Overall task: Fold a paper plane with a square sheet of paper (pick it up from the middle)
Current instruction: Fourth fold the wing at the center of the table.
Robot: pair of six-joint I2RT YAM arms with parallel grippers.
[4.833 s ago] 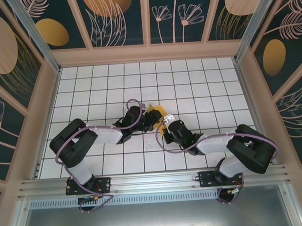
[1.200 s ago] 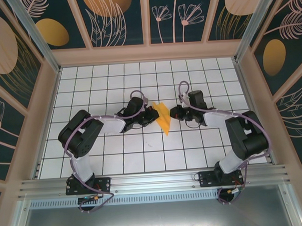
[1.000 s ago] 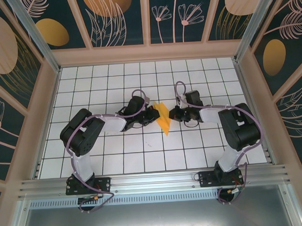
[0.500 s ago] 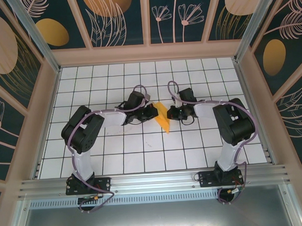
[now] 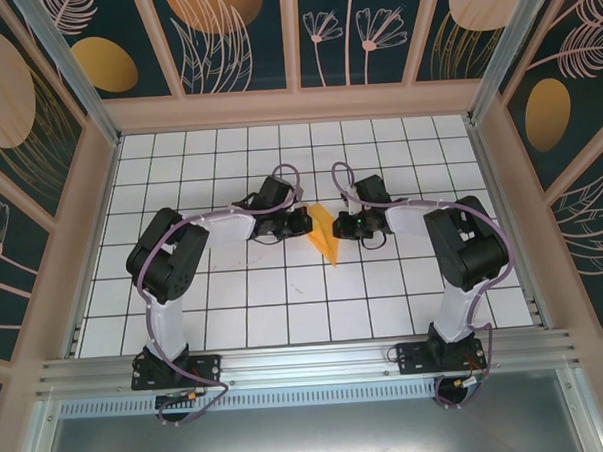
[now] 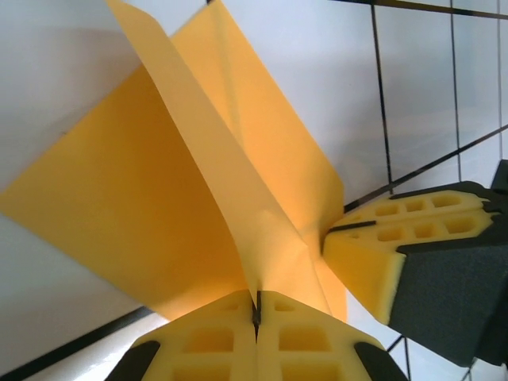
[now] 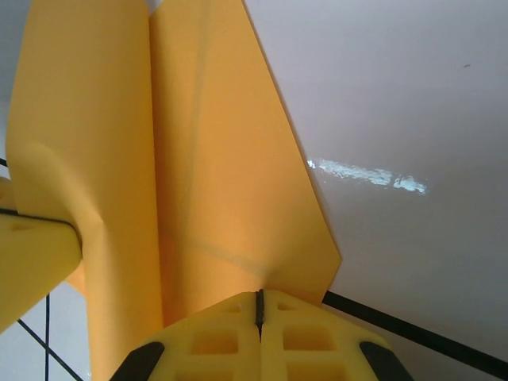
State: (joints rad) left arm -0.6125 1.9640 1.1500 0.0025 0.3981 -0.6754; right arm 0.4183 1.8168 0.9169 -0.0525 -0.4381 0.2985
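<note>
The square sheet of paper is folded into a slim orange-yellow paper plane [image 5: 325, 237] that lies on the white grid mid-table, its point toward the near edge. My left gripper [image 5: 306, 224] meets it from the left and my right gripper [image 5: 343, 226] from the right. In the left wrist view the plane's raised middle fold [image 6: 198, 159] runs into the seam of my left gripper [image 6: 256, 305], which is shut on it. A pad of the right gripper [image 6: 365, 262] touches the paper there. In the right wrist view my right gripper [image 7: 258, 305] is shut on the edge of the plane's wing [image 7: 214, 159].
The gridded table [image 5: 285, 317] is walled by beige frames with dark painted panels [image 5: 233, 39]. An aluminium rail [image 5: 308, 364] runs along the near edge. The arms' elbows bulge out at left [image 5: 163, 257] and right [image 5: 467, 244].
Over the last second the right gripper slid left up to the paper and the left gripper shifted slightly away from the bases. The plane stays between them, barely moved.
</note>
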